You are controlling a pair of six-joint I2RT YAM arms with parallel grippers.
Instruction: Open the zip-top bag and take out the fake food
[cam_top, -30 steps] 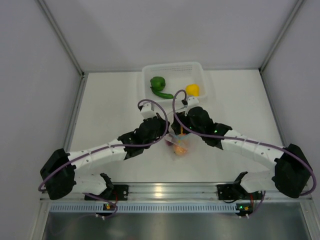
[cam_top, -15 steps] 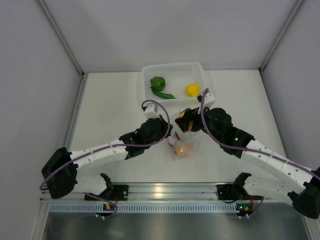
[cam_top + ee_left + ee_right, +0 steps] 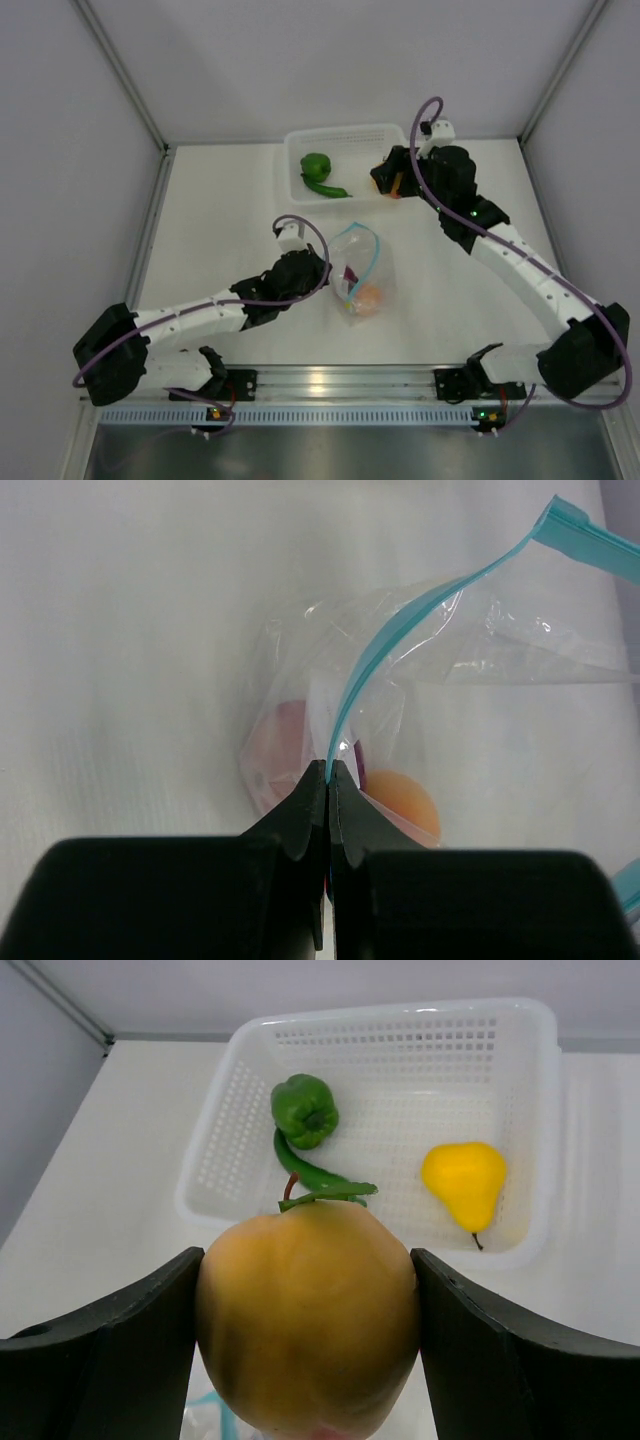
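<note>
The clear zip-top bag [image 3: 362, 272] lies open mid-table, its light blue zip strip [image 3: 400, 640] curving up. My left gripper [image 3: 329, 770] is shut on the strip's near edge. Inside the bag I see a peach-orange fruit [image 3: 400, 800], a pinkish fruit [image 3: 275, 740] and a purple piece [image 3: 357, 758]. My right gripper [image 3: 308, 1345] grips a peach-orange fruit [image 3: 308, 1310] with a green leaf, held above the near edge of the white basket [image 3: 290, 145]. In the top view this gripper [image 3: 395, 182] is at the basket's right side.
The white mesh basket [image 3: 520, 1090] at the back holds a green pepper [image 3: 305, 1110], a slim green chili [image 3: 315, 1172] and a yellow pear-shaped fruit [image 3: 465, 1180]. Grey walls enclose the table on three sides.
My right gripper has lifted the peach-orange fruit out of the bag and carried it back and right to the basket. The left gripper has kept hold of the bag, which now shows open.
</note>
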